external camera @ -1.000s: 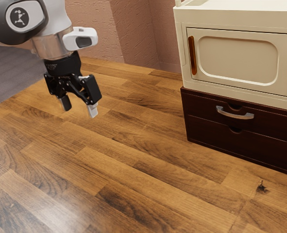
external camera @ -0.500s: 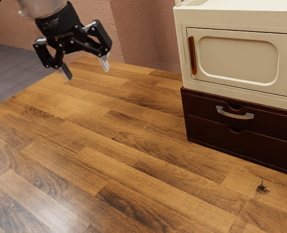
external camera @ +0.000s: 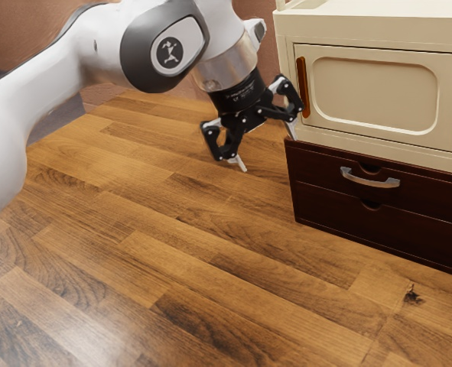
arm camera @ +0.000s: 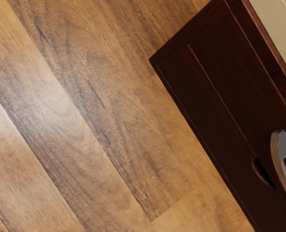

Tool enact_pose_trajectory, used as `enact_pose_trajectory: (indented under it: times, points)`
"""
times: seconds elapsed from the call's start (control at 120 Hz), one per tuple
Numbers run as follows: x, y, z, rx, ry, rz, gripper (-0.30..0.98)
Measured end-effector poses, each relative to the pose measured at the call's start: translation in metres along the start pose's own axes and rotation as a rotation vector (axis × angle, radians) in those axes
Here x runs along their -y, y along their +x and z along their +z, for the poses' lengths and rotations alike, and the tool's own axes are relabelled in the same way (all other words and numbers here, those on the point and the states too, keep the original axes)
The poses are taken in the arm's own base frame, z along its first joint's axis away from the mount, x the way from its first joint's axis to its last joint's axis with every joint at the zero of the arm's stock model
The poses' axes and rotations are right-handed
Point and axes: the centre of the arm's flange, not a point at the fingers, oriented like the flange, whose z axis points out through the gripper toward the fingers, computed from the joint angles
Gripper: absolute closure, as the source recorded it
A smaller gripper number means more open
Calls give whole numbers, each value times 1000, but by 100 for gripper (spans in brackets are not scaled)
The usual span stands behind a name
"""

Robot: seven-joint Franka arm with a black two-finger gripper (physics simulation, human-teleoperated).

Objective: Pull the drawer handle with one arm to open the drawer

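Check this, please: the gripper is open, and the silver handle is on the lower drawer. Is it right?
Not fully: the silver handle is on the upper drawer, not on the lower one, as the exterior view shows. The gripper is open, as you wrote.

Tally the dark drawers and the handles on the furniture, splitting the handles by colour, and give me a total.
Dark drawers, upper and lower: 2
Silver handle: 1
Orange-brown handle: 1
Total: 4
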Motion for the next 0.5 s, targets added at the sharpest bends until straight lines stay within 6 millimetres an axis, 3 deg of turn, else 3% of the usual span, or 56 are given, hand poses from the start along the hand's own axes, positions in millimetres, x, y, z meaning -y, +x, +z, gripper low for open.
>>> enact_pose_trajectory:
  times: [0.283,0.5]
  points:
    - [-30,-7,54,9,-80,-143,9]
    - [-49,-9,80,13,-143,-216,16]
